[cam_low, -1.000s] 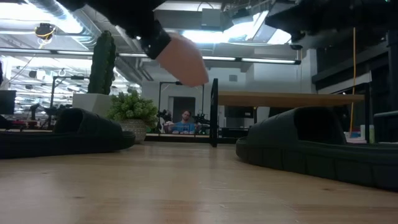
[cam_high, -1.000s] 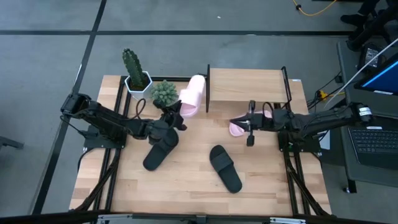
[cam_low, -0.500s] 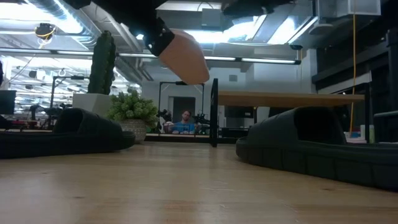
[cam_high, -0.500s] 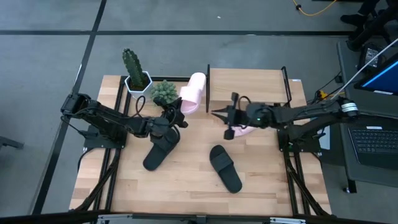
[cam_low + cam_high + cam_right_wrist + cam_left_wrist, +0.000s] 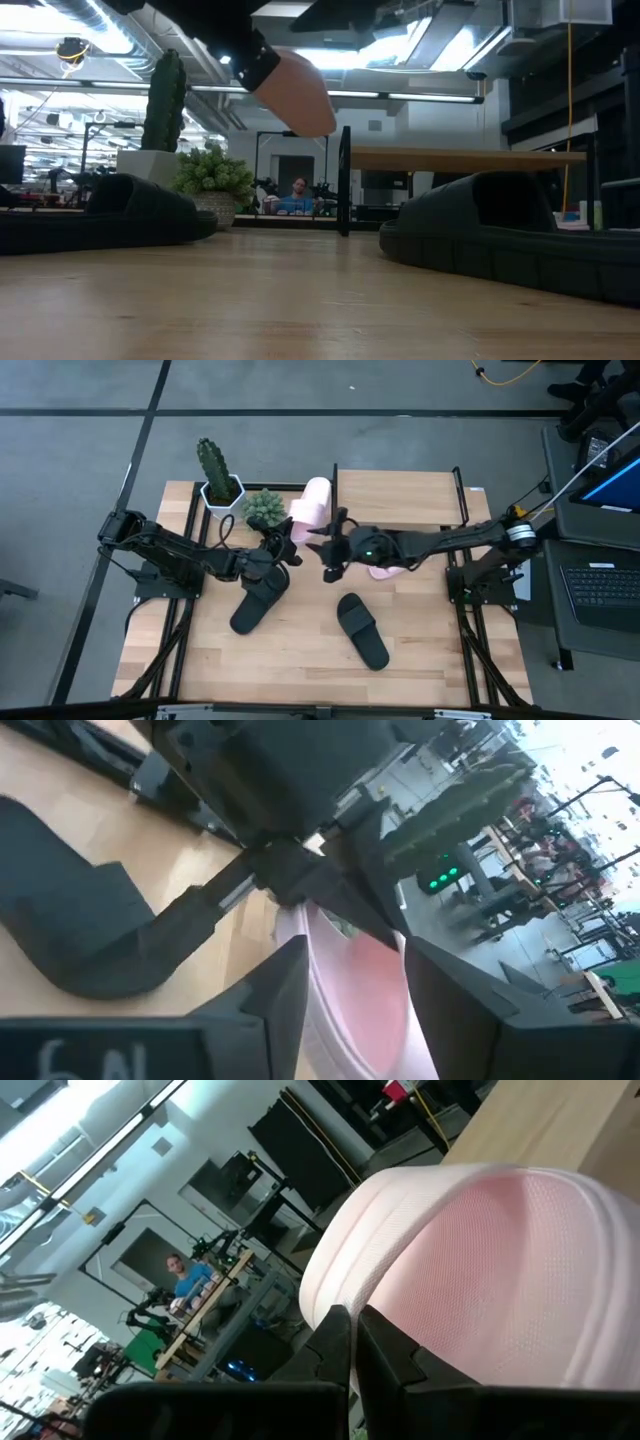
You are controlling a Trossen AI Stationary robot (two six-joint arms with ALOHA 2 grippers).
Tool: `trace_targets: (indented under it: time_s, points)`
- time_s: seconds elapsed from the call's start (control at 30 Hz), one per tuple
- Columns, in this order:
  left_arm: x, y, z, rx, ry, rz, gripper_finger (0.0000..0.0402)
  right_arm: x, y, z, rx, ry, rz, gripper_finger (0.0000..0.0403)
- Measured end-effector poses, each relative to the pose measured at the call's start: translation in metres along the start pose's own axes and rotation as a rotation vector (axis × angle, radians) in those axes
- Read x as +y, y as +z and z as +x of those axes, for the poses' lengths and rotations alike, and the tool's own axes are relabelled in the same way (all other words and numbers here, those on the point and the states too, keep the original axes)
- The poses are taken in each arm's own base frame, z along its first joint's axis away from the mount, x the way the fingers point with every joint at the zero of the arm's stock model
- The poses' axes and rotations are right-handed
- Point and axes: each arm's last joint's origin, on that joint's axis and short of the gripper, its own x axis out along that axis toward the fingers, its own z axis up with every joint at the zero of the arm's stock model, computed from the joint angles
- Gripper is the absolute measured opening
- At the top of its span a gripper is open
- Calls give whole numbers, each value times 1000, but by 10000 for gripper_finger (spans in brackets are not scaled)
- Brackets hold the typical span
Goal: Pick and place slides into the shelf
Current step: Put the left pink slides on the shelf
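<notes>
While the left gripper (image 5: 287, 540) is clamped on the pink slide (image 5: 310, 512) held up just left of the shelf (image 5: 398, 498), the right gripper (image 5: 330, 546) reaches toward it with fingers apart. Risk, I'd say: a sloppy handover drops it or bumps the shelf post. Its long axis points away from the table's front edge, toward the shelf's back.

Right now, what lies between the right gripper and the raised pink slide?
Nothing: in the high view the right gripper's fingertips already reach the near edge of the pink slide, which the left gripper holds.
</notes>
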Motion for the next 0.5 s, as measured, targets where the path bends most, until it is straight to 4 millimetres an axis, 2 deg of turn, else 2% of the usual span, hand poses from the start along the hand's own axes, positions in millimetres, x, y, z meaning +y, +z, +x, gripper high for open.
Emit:
trace_targets:
  time_s: [0.27, 0.5]
  points:
    - [0, 0, 0, 0, -1, -8, 0, -4, -3, 29, 90, -70, -32, 169]
    - [0, 0, 0, 0, -2, -9, 0, -12, -13, 35, 140, -74, -22, 169]
